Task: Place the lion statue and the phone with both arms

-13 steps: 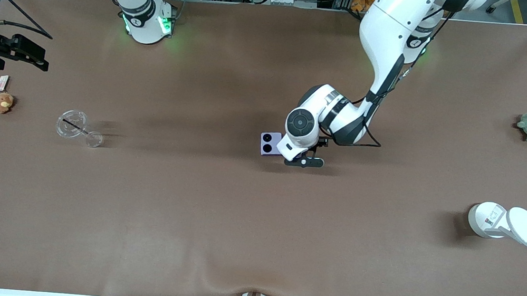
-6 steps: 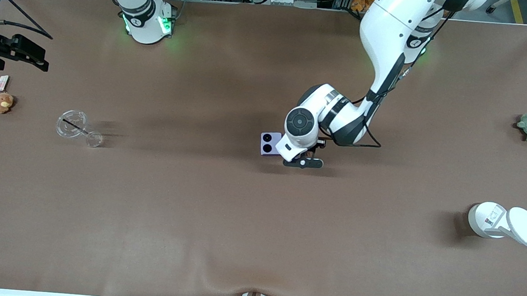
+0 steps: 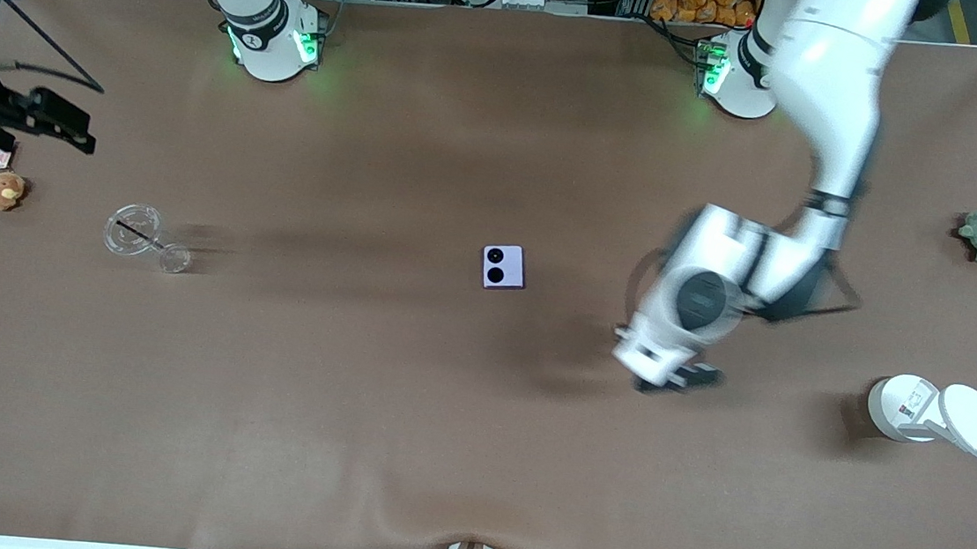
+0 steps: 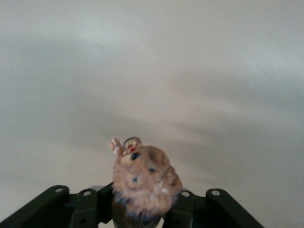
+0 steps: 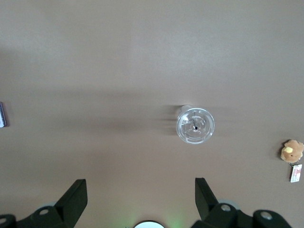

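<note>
Left tool [image 3: 665,374] up over bare worktop [image 3: 351,431], clamped on the lion statue [image 4: 145,178]. Phone [image 3: 503,267] flat mid-worktop, farther from the front camera. Right tool [image 5: 140,202] spread wide, starting to move high up near the glass [image 5: 195,125], holding nothing.

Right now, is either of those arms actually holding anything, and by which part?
The left end effector grips the lion statue by its lower body, head sticking out. The right end effector is open and holds nothing.
</note>
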